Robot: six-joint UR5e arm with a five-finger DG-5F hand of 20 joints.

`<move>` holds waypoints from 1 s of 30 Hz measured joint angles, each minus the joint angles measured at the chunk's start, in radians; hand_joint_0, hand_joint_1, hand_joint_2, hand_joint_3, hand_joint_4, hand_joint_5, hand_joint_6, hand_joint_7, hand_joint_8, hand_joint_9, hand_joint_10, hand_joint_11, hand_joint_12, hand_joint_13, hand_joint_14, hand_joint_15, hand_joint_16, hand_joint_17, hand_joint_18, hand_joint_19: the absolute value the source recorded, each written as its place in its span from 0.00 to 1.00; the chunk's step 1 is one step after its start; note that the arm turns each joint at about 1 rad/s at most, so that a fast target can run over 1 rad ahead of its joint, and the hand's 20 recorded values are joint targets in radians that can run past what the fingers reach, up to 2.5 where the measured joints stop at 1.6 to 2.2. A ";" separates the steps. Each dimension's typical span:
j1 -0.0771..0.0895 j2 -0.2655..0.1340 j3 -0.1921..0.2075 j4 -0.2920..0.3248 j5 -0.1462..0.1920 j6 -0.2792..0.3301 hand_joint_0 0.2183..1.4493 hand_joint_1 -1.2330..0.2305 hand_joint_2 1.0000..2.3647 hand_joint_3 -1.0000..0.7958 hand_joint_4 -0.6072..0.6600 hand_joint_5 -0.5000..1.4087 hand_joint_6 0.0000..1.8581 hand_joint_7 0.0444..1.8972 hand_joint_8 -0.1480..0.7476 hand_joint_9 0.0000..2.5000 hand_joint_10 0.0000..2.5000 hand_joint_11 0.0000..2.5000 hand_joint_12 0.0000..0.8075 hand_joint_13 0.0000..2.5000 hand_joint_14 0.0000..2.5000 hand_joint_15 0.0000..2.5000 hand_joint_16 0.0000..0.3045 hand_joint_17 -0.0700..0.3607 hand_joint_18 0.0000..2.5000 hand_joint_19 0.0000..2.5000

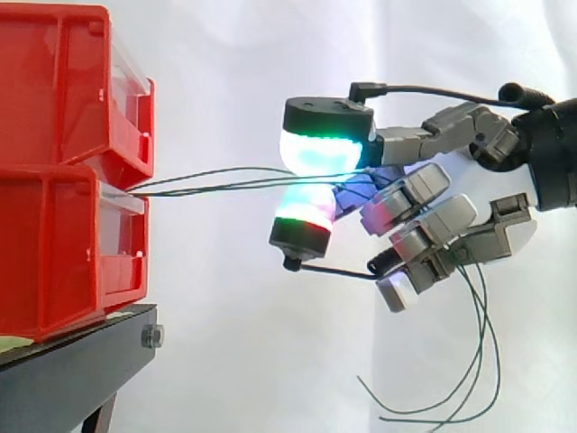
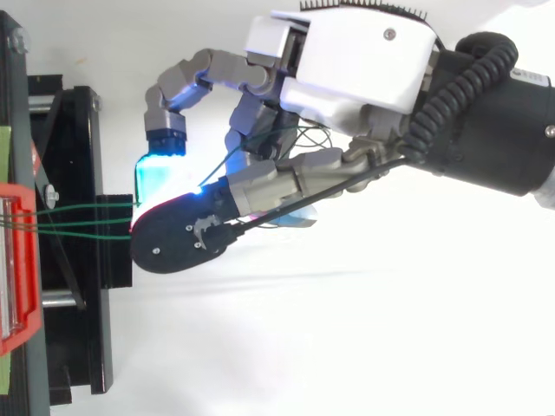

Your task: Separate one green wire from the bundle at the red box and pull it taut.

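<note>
Thin green wires (image 1: 216, 180) come out of the slot between the two stacked red bins (image 1: 54, 253) and run nearly straight rightwards to my hand (image 1: 424, 194). Two glowing fingertip pads (image 1: 325, 149), one above and one below, pinch them about mid-frame in the side view. I cannot tell how many wires lie in the pinch. Their loose ends (image 1: 469, 379) hang in curls below the palm. From above, the green wires (image 2: 87, 214) span the gap from the red bin (image 2: 17, 260) to the hand (image 2: 347, 52).
The bins sit on a black stand (image 1: 72, 370) at the left, whose frame (image 2: 87, 286) reaches towards the hand. A white curtain lies behind and white ground beneath.
</note>
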 measured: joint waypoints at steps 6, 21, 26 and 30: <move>0.000 0.000 0.018 -0.013 0.000 0.000 0.40 0.24 0.00 0.30 0.61 0.15 0.49 0.59 0.47 0.50 0.30 0.70 0.40 0.65 0.00 0.69 0.19 0.47 0.42 0.30; -0.002 0.001 0.047 -0.057 -0.005 -0.003 0.37 0.20 0.00 0.28 0.60 0.15 0.48 0.58 0.47 0.51 0.17 0.73 0.47 0.51 0.01 0.53 0.19 0.46 0.38 0.28; -0.004 0.001 0.049 -0.061 -0.006 -0.002 0.33 0.21 0.00 0.28 0.61 0.15 0.48 0.58 0.47 0.52 0.05 0.73 0.50 0.47 0.01 0.47 0.19 0.46 0.36 0.28; -0.007 0.000 0.054 -0.063 -0.006 -0.003 0.31 0.19 0.00 0.28 0.60 0.15 0.48 0.58 0.49 0.51 0.00 0.69 0.52 0.41 0.01 0.39 0.19 0.46 0.35 0.27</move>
